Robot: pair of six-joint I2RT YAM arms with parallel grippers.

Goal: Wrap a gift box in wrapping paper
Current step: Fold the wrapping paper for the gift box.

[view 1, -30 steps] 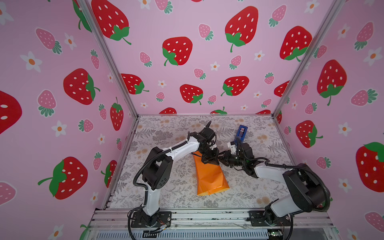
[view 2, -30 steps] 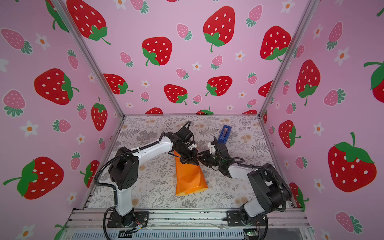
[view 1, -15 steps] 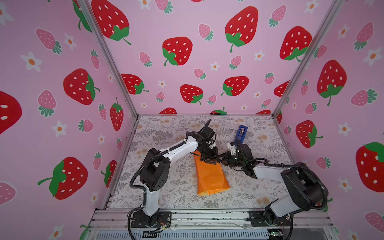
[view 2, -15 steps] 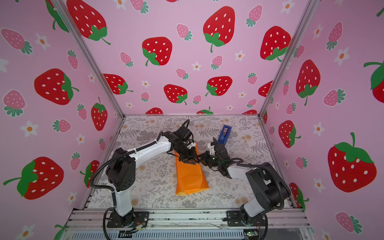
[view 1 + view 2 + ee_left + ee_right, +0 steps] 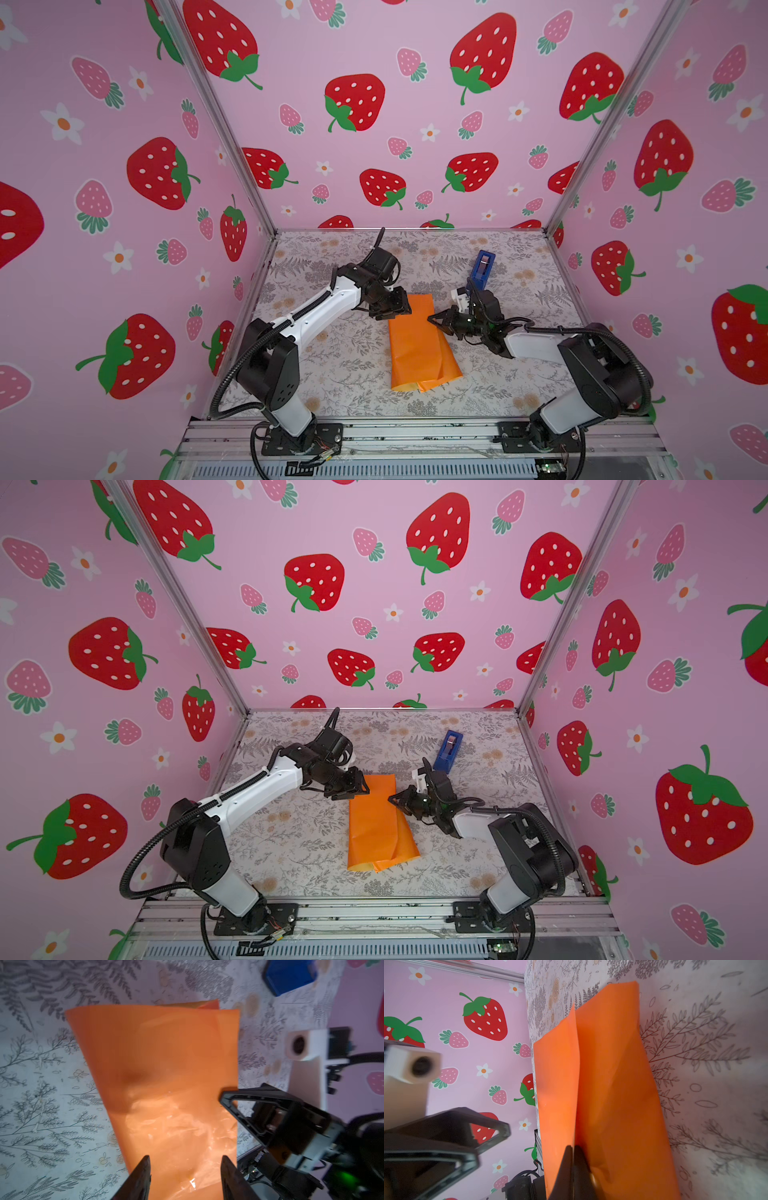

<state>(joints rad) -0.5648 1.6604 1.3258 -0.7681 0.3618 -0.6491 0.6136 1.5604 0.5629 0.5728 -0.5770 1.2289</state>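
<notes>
The wrapping paper (image 5: pixel 419 345) (image 5: pixel 378 825) lies folded over itself in the middle of the table, glossy orange side up. No gift box is in sight; creases show in the paper (image 5: pixel 166 1064) in the left wrist view. My left gripper (image 5: pixel 401 309) (image 5: pixel 359 791) (image 5: pixel 185 1159) stands open just over the paper's far left corner, with nothing between its fingers. My right gripper (image 5: pixel 432 320) (image 5: pixel 392 799) (image 5: pixel 573 1147) is shut on the edge of the paper's (image 5: pixel 612 1084) upper flap, at its right side.
A blue tape dispenser (image 5: pixel 482 268) (image 5: pixel 448 750) (image 5: pixel 291 974) stands behind the right gripper. The grey floral table covering (image 5: pixel 332 374) spreads to pink strawberry walls on three sides and a metal rail at the front.
My left gripper has opened and let go of the paper, drawing back a little to the left. My right gripper has closed on the paper's edge.
</notes>
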